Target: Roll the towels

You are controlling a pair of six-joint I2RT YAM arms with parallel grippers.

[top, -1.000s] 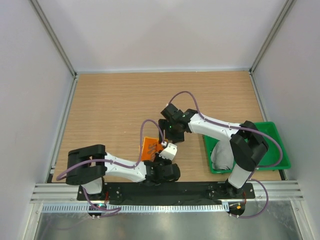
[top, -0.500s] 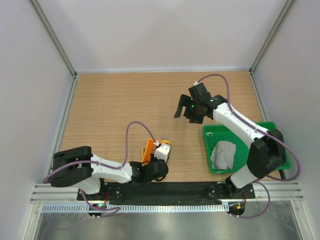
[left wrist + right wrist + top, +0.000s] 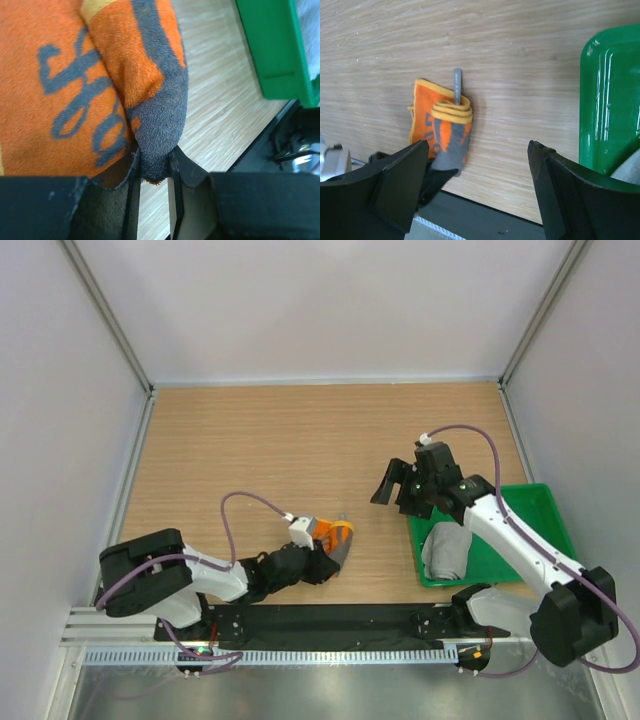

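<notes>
Between my left fingers [image 3: 187,175] the orange-printed towel [image 3: 90,90] reads as thick cloth with a fuzzy, matt nap. Those fingers look like matt black plastic, as do my right fingers [image 3: 570,195]. Beyond these I see the tabletop [image 3: 520,60], smooth wood grain with a soft sheen. Right of them the green tray [image 3: 607,90] is glossy plastic, and the grey towel [image 3: 447,552] in it is soft matt cloth.

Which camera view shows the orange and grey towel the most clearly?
The right wrist view: nearly the whole orange-and-grey towel is in frame, with its coiled yellow edge visible. The left wrist view shows only a close-up part, pinched in the left hand. The top view shows it small, at the end of the left arm.
</notes>
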